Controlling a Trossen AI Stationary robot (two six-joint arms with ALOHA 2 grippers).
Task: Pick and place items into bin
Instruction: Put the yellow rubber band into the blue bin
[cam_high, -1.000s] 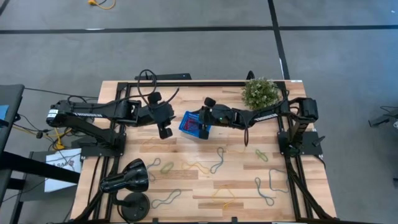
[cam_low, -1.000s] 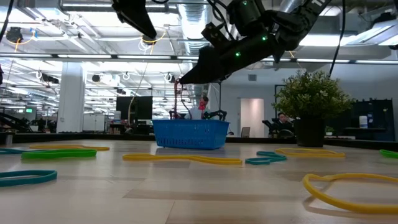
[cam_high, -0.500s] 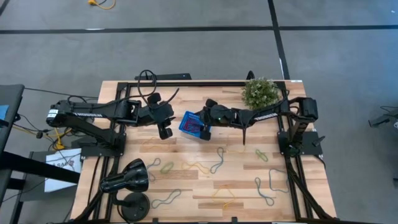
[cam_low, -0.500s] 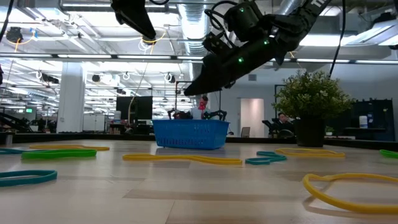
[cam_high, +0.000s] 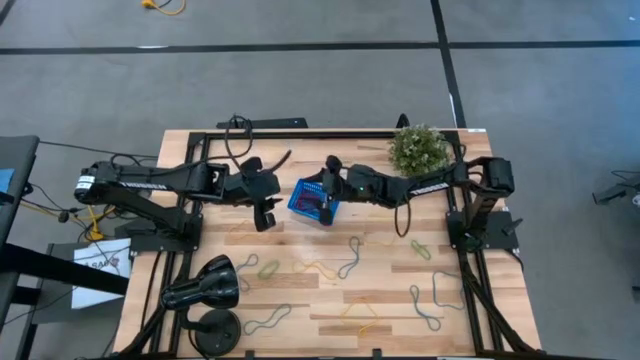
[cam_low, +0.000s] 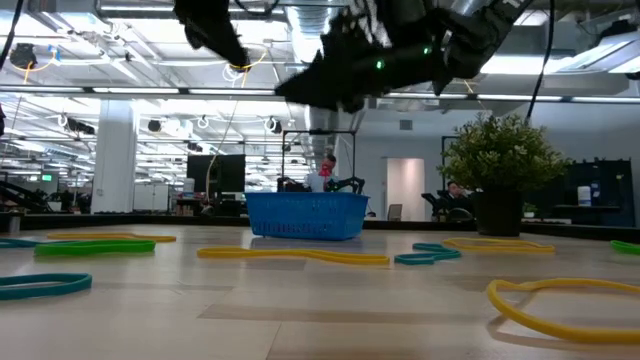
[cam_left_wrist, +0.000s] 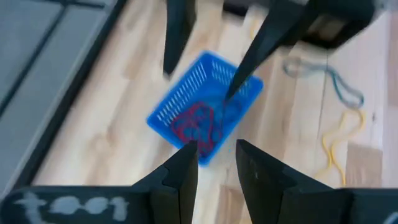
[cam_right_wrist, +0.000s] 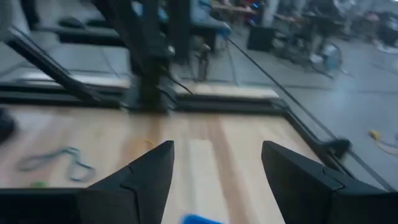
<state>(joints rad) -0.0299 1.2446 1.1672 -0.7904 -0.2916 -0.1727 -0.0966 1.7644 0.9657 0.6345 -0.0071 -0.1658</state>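
Bin (cam_high: 313, 200) mid-table w/ red loops (cam_left_wrist: 194, 121) inside, right gripper (cam_high: 326, 177) fingers apart, empty, above it; left gripper (cam_high: 263, 213) just beside bin, fingers slightly parted, empty.

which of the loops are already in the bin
Only the tangled red loops lie inside the blue bin, with the right gripper above it. All the others still lie on the table.

Blue mesh bin (cam_high: 312, 200) mid-table, red loops (cam_left_wrist: 194, 121) inside; coloured loops (cam_high: 349, 256) scattered across the front boards.
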